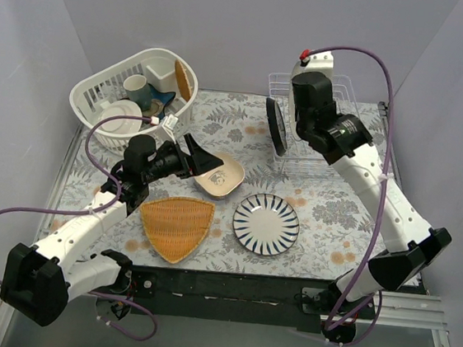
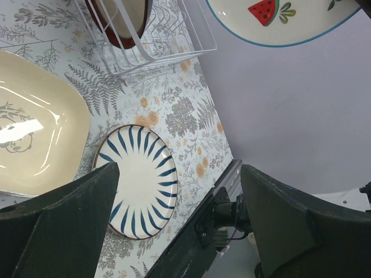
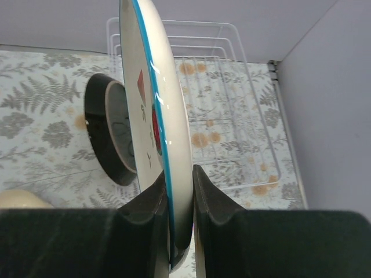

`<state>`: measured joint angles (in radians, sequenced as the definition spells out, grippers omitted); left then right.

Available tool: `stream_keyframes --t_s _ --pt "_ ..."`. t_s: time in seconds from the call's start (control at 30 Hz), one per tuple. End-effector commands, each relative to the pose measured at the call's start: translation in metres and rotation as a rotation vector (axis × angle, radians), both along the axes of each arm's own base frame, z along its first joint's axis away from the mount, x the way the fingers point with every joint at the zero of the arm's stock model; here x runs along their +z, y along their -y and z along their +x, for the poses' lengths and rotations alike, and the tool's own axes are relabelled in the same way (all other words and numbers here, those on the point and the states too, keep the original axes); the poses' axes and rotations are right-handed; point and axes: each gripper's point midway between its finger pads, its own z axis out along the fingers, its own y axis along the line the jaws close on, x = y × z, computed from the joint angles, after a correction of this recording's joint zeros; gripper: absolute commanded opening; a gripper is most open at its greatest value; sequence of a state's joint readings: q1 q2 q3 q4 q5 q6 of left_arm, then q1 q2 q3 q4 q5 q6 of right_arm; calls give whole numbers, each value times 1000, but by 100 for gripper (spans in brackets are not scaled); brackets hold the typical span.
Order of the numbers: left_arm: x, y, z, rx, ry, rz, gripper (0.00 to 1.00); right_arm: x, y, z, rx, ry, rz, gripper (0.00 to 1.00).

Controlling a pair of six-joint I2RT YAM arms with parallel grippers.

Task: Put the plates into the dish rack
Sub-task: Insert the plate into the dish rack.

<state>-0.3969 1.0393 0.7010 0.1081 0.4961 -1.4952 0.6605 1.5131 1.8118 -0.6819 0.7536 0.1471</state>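
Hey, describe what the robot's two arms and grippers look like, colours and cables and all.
The left arm and right arm have white links joined by bulky black joints. A purple cable loops along each, with a small red tip near the right wrist. The left gripper and right gripper have plain dark wedge-shaped fingers; I see no markings.

The white plate (image 3: 152, 110) has a blue rim and red watermelon marks. The racked plate (image 1: 276, 126) is dark red-brown, the dish (image 1: 220, 175) cream, the tray (image 1: 176, 227) orange woven.
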Motion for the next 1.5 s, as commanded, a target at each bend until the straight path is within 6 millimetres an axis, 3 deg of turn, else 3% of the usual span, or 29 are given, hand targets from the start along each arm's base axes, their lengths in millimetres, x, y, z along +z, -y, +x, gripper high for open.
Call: stream_keyframes --t_s 0.0,0.2,0.33,0.5,0.9,1.47 --pt "19 -3 -1 14 61 8 86 47 41 3 -255 205 -89 1" --pt "17 -3 0 16 53 9 86 25 41 11 -292 193 -157 1" --pt "17 -2 1 14 45 0 86 -1 33 21 -291 165 -185 1" --pt "15 -1 1 9 34 -2 86 -16 22 34 -295 151 -178 1" --pt "11 -2 1 12 26 13 86 -53 -24 71 -247 107 -208 1" --pt "8 -2 3 15 20 33 86 -94 -37 81 -221 46 -295 1"
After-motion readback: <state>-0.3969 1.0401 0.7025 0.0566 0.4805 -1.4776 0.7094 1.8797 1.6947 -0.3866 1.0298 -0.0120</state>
